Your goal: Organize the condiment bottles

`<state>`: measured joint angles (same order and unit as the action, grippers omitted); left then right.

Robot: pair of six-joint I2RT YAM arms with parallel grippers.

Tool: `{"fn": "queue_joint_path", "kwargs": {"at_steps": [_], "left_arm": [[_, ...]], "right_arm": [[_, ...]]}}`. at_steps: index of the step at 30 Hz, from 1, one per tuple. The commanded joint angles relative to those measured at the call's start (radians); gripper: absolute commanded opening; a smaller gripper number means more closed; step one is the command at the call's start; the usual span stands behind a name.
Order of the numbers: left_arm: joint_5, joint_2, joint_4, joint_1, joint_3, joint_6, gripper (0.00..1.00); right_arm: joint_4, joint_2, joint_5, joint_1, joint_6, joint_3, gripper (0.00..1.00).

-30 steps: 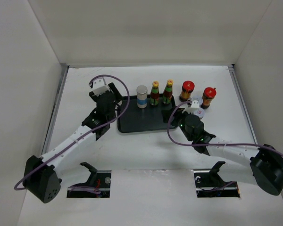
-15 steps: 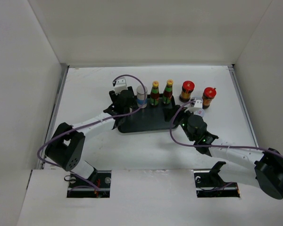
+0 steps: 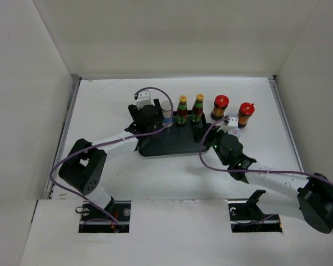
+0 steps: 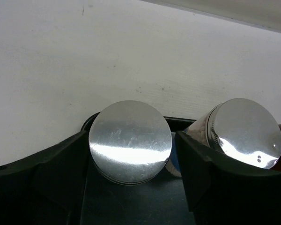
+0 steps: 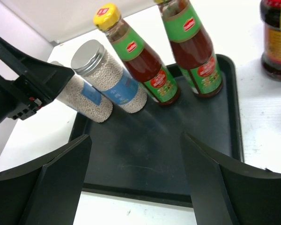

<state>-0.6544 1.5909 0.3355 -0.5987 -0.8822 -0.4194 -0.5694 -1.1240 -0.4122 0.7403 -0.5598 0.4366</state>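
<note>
1. L jaws: part open, straddling 1 silver-topped cylinder (image 4: pixel 130 140), which sits dead centre betw my L fingers (image 4: pixel 56 173). A sliver of gap shows on 1 side. Can't tell if the other pad touches, so I see no firm grip.
2. 2nd silver-topped cylinder (image 4: pixel 246 133): just outside those jaws, right beside the finger on the wrist view's right. Both cylinders stand on the black tray (image 5: pixel 178 154).
3. R jaws: wide open, nothing betw my R fingers (image 5: pixel 47 187), hovering over the tray's near part.
4. Ahead of R jaws: 2 yellow-capped green-label bottles (image 5: pixel 140 61) (image 5: pixel 192 51), side by side on the tray. Both cylinders are ahead-L, just beside the nearer bottle, w/ the L jaws over the outer 1.
5. Red-capped brown bottle (image 3: pixel 220 106): ahead-R of R jaws, off the tray, on the bench (image 3: pixel 100 100).
6. 2nd red-capped bottle (image 3: pixel 245 113): on the bench too, further R, close by the 1st.
</note>
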Motion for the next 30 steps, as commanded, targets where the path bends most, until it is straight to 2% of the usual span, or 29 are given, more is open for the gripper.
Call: {"fn": "queue_joint_path", "kwargs": {"at_steps": [1,3,5,6,8,9,11,14,17,19,22,24,30], "left_arm": [[-0.024,-0.009,0.146,-0.008,-0.02,0.022,0.76],[-0.025,-0.031,0.168,-0.014,0.002,0.011,0.85],[-0.025,-0.063,0.209,-0.023,0.031,0.017,0.91],[-0.025,-0.084,0.232,-0.026,0.049,0.019,0.94],[-0.025,-0.136,0.267,-0.039,0.092,0.021,0.99],[-0.027,-0.161,0.281,-0.043,0.112,0.016,1.0],[-0.031,-0.222,0.318,-0.06,0.172,0.01,1.0],[-0.047,-0.333,0.352,-0.088,0.27,-0.01,0.99],[-0.036,-0.445,0.353,-0.137,0.363,-0.062,0.95],[-0.022,-0.505,0.349,-0.154,0.422,-0.097,0.86],[0.018,-0.578,0.347,-0.152,0.503,-0.157,0.71],[0.053,-0.627,0.335,-0.132,0.554,-0.192,0.64],[0.07,-0.707,0.332,-0.06,0.647,-0.258,0.66]], "right_arm": [[-0.049,0.012,-0.025,-0.014,0.018,0.008,0.84],[-0.047,0.026,-0.043,-0.025,0.023,0.002,0.84],[-0.041,0.038,-0.05,-0.034,0.029,-0.001,0.77],[-0.035,0.049,-0.05,-0.037,0.034,-0.001,0.7],[-0.003,0.075,-0.048,-0.04,0.035,0.004,0.39],[0.02,0.082,-0.051,-0.04,0.035,0.011,0.29],[0.075,0.099,-0.066,-0.046,0.034,0.03,0.24],[0.155,0.127,-0.14,-0.055,0.009,0.034,0.3],[0.21,0.142,-0.2,-0.084,0.001,0.033,0.45],[0.27,0.138,-0.237,-0.115,-0.002,0.053,0.6],[0.373,0.112,-0.305,-0.195,0.004,0.096,0.78],[0.425,0.093,-0.332,-0.235,0.006,0.122,0.84],[0.511,0.014,-0.329,-0.29,0.014,0.178,0.91]]}}
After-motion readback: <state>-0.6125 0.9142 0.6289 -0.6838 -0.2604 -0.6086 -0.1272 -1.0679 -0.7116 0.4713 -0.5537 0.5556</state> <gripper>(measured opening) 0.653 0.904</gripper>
